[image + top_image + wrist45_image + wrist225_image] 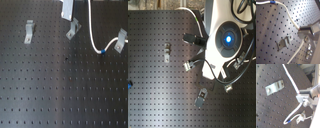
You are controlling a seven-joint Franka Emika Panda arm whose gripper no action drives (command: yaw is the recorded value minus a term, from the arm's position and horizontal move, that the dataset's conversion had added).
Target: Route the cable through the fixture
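Observation:
The white cable [93, 35] hangs from the top edge of the first exterior view, curves down to its blue band [102, 51], then rises to the right metal clip [120, 40]. In the first wrist view the cable [289, 17] runs from the blue band [273, 2] into my gripper [300, 30], which is shut on it above the board. The second wrist view shows the same grip [301, 96], with the cable [291, 79] running away from it and the blue band [286, 121] at the top left edge. The middle clip [73, 29] stands just below a grey finger [66, 10].
A third clip [30, 31] stands at the first exterior view's left on the black perforated board [60, 90]. In the second exterior view the white arm [228, 37] with black hoses covers the upper right, and clips [167, 52] [202, 96] show around it.

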